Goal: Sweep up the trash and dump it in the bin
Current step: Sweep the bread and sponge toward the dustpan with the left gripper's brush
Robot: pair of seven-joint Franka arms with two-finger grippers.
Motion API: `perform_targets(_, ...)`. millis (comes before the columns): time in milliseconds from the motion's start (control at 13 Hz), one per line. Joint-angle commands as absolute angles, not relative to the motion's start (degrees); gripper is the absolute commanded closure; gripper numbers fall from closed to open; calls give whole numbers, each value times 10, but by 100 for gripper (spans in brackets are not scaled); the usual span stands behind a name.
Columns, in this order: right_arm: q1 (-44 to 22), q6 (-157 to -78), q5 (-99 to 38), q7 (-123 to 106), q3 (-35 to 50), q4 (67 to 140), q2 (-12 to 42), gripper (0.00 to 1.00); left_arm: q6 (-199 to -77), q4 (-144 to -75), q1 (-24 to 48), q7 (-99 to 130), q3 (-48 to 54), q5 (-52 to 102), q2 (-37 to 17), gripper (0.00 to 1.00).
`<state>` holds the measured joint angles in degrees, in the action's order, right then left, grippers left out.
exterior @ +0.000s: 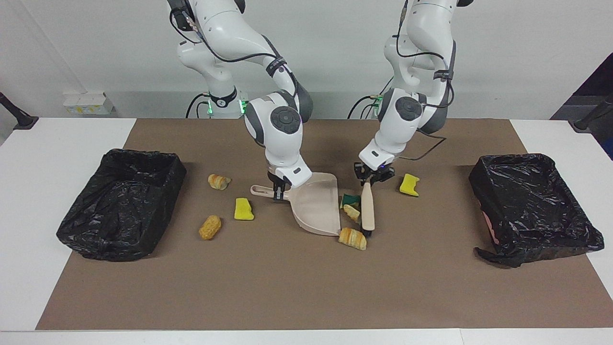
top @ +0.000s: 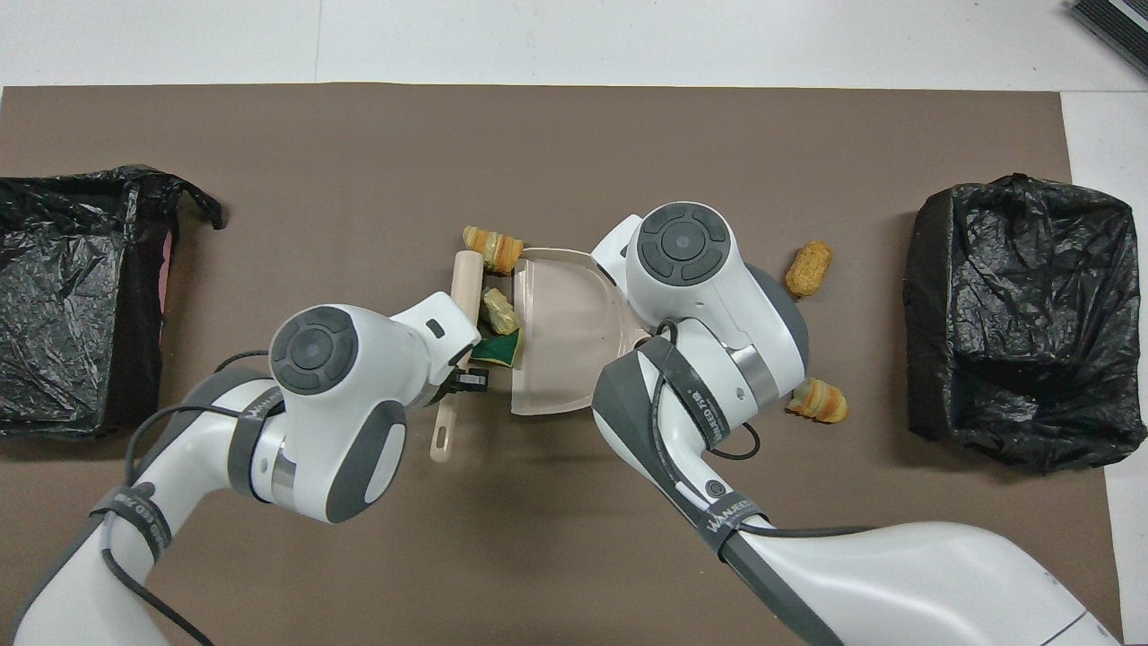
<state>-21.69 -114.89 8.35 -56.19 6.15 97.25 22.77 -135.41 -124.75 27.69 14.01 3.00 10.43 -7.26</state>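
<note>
My right gripper (exterior: 278, 192) is shut on the handle of the beige dustpan (exterior: 316, 206) (top: 560, 332), which rests on the mat with its mouth toward the left arm's end. My left gripper (exterior: 368, 178) (top: 462, 381) is shut on the beige brush (exterior: 367, 211) (top: 459, 292), bristles down at that mouth. Three pieces of trash lie at the lip: a green-backed sponge (exterior: 349, 198) (top: 500, 348), a small pale chunk (exterior: 352, 211) (top: 498, 309) and a pastry (exterior: 353, 238) (top: 493, 248). A yellow sponge (exterior: 409, 185) lies beside the brush, toward the left arm's end.
More trash lies by the dustpan's handle: a yellow sponge (exterior: 244, 210), a corn-like piece (exterior: 210, 227) (top: 808, 267) and a pastry (exterior: 219, 181) (top: 818, 400). Black-lined bins stand at the right arm's end (exterior: 139, 154) (top: 1022, 193) and the left arm's end (exterior: 517, 158) (top: 72, 179).
</note>
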Motion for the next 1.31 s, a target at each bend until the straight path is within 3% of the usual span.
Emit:
perform_targets(0,-217,-1150,90,-571,65,997,210,100,-1352,-1233,331,196,21,113,-66,100)
perform_targets(307,-217,-1148,91,-569,65,997,210,100,-1298,-1174,321,308,17,114,-57,100)
perform_targets(461,-217,-1149,90,-569,65,997,210,100,-1224,-1132,290,311,15,114,-55,100)
perform_targets(691,-217,-1149,91,-563,65,998,209,100,-1175,-1126,237,282,13,85,-55,100)
perform_targets(998,-217,-1150,91,-562,65,1003,206,100,-1225,-1125,174,147,13,82,-113,100)
perform_targets(1229,-217,-1149,91,-562,65,1007,205,100,-1258,-1136,170,64,17,88,-120,100)
